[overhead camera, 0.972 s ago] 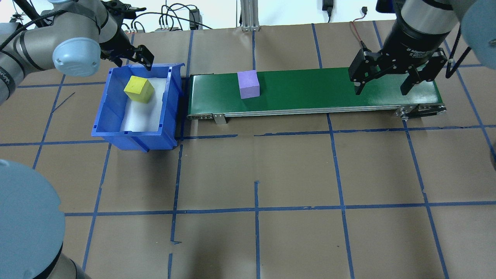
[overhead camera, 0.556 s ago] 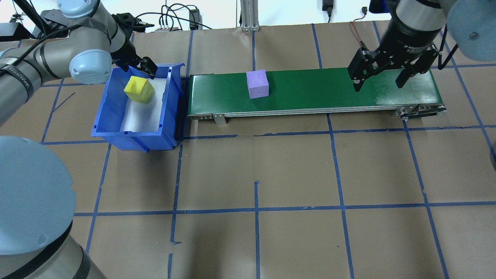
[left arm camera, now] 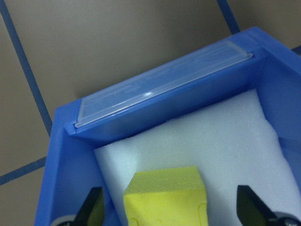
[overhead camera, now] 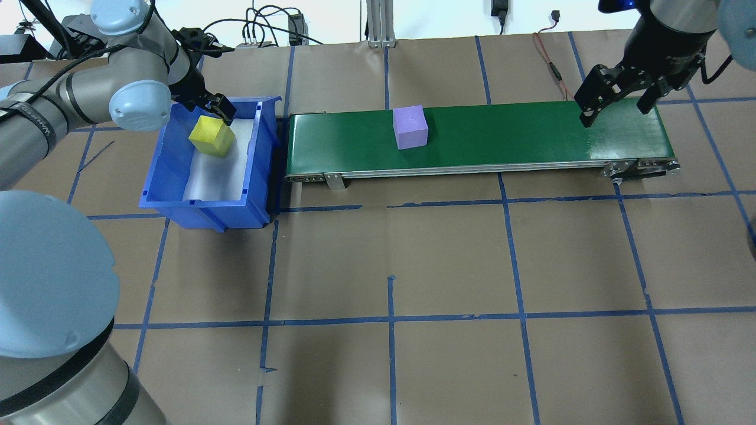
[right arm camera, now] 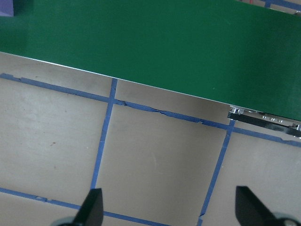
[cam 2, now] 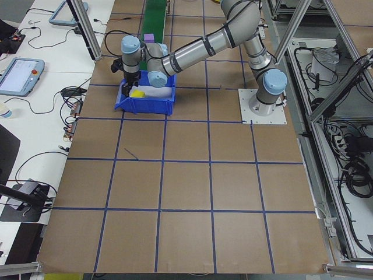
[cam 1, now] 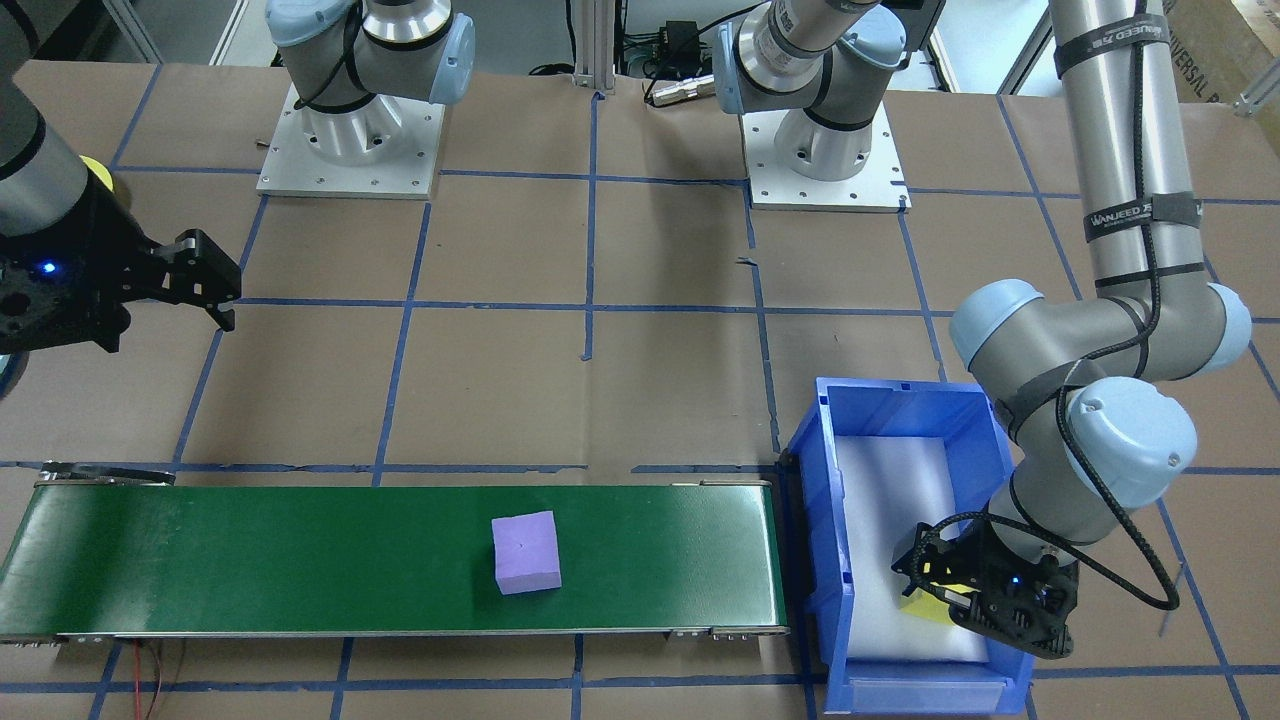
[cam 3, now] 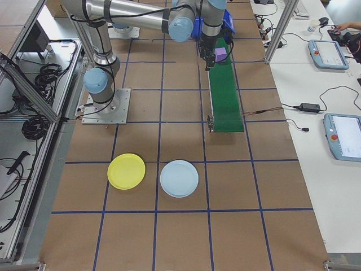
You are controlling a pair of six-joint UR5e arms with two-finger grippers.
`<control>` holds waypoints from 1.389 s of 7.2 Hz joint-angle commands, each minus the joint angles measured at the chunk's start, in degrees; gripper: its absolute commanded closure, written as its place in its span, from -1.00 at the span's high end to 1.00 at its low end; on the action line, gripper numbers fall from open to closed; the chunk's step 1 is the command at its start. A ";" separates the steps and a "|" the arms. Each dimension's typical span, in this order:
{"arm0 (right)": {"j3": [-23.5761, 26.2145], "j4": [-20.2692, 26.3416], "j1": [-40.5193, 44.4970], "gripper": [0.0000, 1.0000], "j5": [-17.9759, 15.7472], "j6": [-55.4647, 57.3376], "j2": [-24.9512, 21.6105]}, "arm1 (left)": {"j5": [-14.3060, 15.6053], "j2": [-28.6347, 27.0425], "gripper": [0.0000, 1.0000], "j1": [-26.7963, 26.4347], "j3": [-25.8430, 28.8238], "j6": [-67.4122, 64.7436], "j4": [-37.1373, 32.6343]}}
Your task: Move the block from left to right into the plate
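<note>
Across the brown paper table (overhead camera: 390,248), marked with blue tape lines, listed by size:

1. Green conveyor belt (overhead camera: 502,133), lying lengthwise from the bin toward the robot's right side.
2. Blue bin (overhead camera: 171,183), touching the belt's left end, lined with white foam (left arm camera: 221,136).
3. Yellow plate (cam 3: 126,171), seen whole only in the right-side view, on the table well apart from the belt's end and just beside a pale blue plate (cam 3: 179,178).
4. Left claw (left arm camera: 171,209), lowered into the far end of the bin, fingers spread, 1 on each side of the yellow block and neither visibly touching it.
5. Right claw (overhead camera: 614,101), above the table beside the belt's right end, fingers spread, holding nothing.
6. Purple block (overhead camera: 410,127), upright on the belt near its middle, well apart from the right claw.
7. Yellow block (left arm camera: 164,197), resting on the foam near the bin's far wall, turned at an angle to the bin's sides.

Risks, as judged from this layout:
- The yellow block sits square between the fingers, but closing off-centre could twist it or let it slip out.
- The left claw is close to the bin's far wall, and a small drift could knock the bin against the belt.
- The purple block could reach the belt's end and drop off if the right claw is late or off-centre.
- With 2 plates side by side, a block could land on the blue one.
</note>
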 commanded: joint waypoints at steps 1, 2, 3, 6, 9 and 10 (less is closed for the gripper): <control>0.04 -3.90 -6.08 1.00 0.06 -14.89 3.27 | 0.89 -0.66 1.00 0.05 -0.81 0.71 0.88; -0.22 -7.15 -9.09 1.00 0.16 -19.77 3.90 | 1.24 -0.92 1.00 0.05 -1.33 0.63 0.88; 0.30 -7.53 -10.42 1.00 0.16 -24.52 4.60 | 1.33 -0.93 0.90 0.05 -2.12 0.19 0.88; -0.13 -15.09 -16.12 1.00 7.34 -47.17 9.69 | 5.37 0.73 -0.33 0.05 -2.31 -1.21 0.45; -0.40 -15.98 -18.08 1.00 8.67 -52.14 11.11 | -0.04 10.19 -0.32 -2.92 -1.08 -11.44 -3.83; -0.84 -15.98 -18.08 1.00 10.86 -54.25 12.07 | -2.42 13.28 -0.31 -6.59 -0.81 -20.46 -4.73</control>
